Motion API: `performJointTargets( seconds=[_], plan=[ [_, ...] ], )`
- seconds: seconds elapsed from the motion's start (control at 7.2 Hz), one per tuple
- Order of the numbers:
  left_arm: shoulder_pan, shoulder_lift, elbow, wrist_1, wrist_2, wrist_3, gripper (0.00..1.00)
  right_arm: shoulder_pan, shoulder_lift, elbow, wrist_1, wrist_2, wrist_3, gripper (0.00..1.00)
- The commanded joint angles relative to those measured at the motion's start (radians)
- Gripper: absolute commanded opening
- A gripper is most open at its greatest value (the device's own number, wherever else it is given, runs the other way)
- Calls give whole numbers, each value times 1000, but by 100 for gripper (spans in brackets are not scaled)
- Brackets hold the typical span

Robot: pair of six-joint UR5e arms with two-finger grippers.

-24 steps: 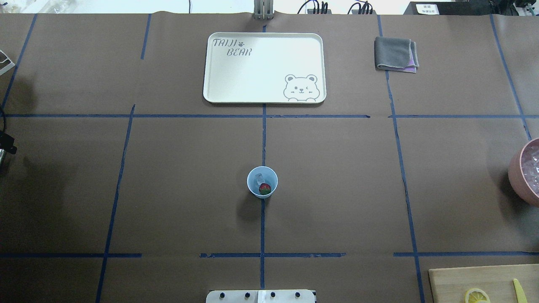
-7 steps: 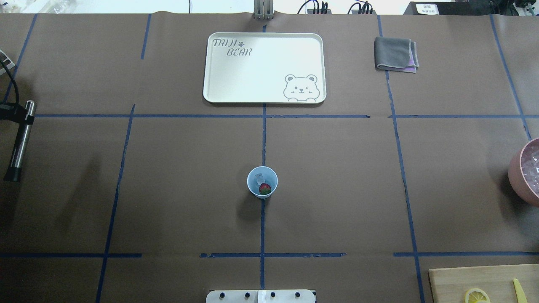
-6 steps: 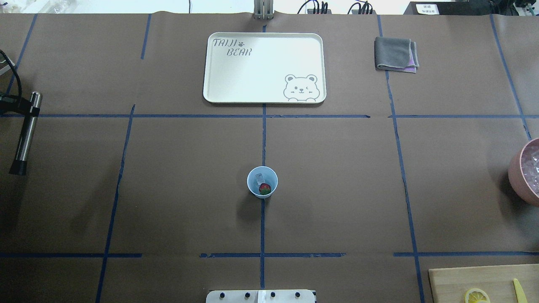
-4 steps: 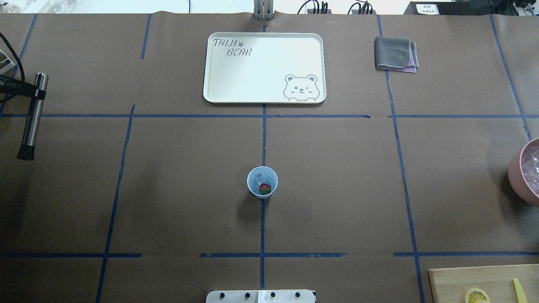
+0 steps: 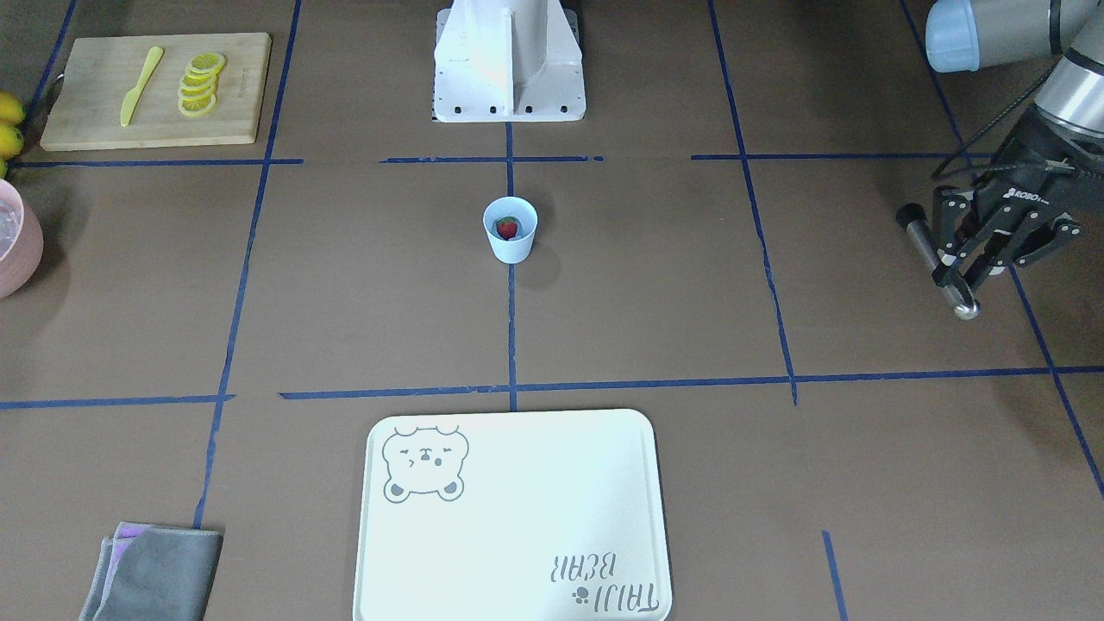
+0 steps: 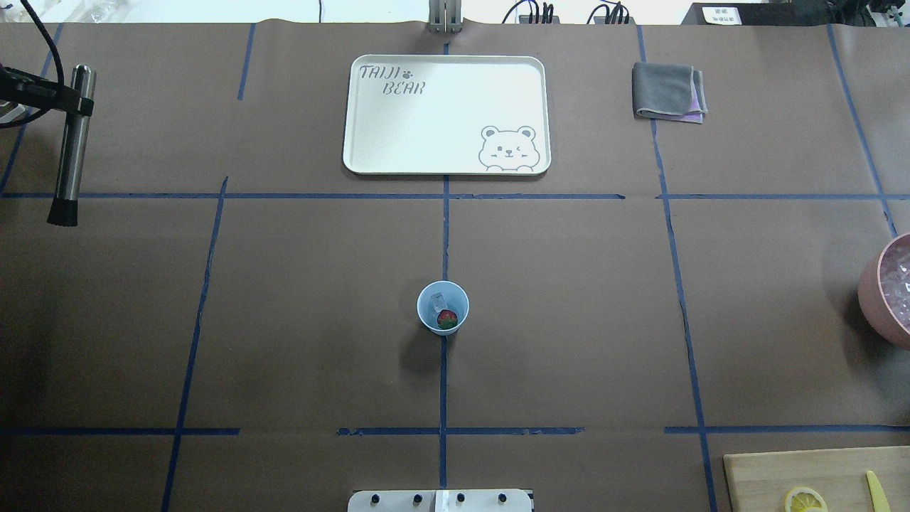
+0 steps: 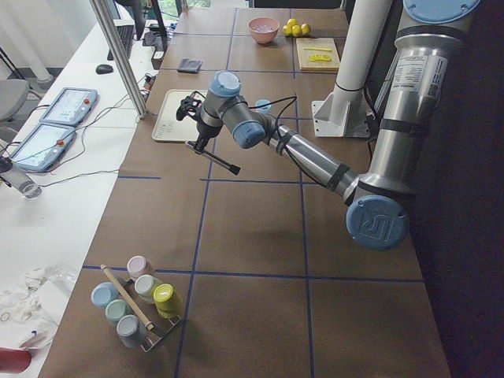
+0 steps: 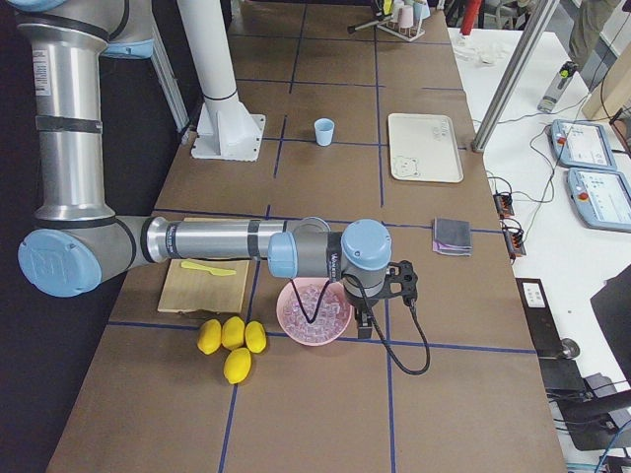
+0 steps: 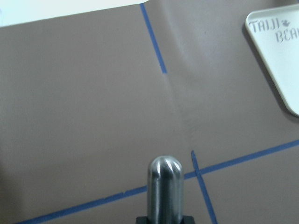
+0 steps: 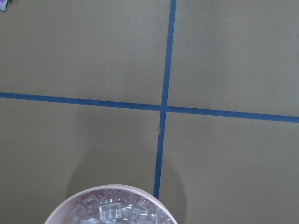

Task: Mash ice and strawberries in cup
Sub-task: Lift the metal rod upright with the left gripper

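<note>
- A metal pestle [image 6: 71,146] is being clamped by the left gripper [image 5: 956,263] near its rounded end. The dark flat end is being left free, presumably so it can be pressed down into the cup. The tool is being held tilted above the table's far-left area, well apart from the cup.
- The cup [image 6: 442,307] is being kept upright at the table's centre, on the blue tape line, where either arm could probably reach it. The strawberry [image 6: 447,319] and a piece of ice [image 6: 439,300] are lying whole inside it, so mashing is judged not yet begun.
- The tray [image 6: 441,121] and the folded cloth [image 6: 668,91] are being kept beyond the cup, out of the working area.
- The pink bowl [image 6: 878,291] of spare ice is being kept at the right edge. The right gripper [image 8: 397,284] is being held near it, and whether its jaws are apart or together cannot be told.
</note>
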Motion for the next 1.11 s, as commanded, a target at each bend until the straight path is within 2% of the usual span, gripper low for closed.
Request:
performJointTargets(
  seconds=[0.0, 0.14, 0.28, 0.42, 0.56, 0.83, 0.97],
  plan=[
    [4, -7, -96, 8, 13, -8, 0, 0, -5, 17, 0, 0, -2, 99],
    [34, -19, -140, -15, 16, -67, 0, 0, -12, 43, 0, 0, -2, 99],
    [123, -55, -142, -88, 40, -186, 0, 0, -14, 65, 0, 0, -3, 99],
    [227, -88, -142, -154, 164, -242, 0, 0, -12, 76, 0, -1, -2, 99],
    [312, -129, -142, -159, 260, -242, 0, 0, -12, 77, 0, -4, -2, 99],
    [410, -206, -147, -208, 423, -242, 0, 0, -11, 80, 0, -1, 3, 99],
    [468, -205, -147, -292, 521, -244, 0, 0, -11, 89, 0, 5, 14, 99]
  ],
)
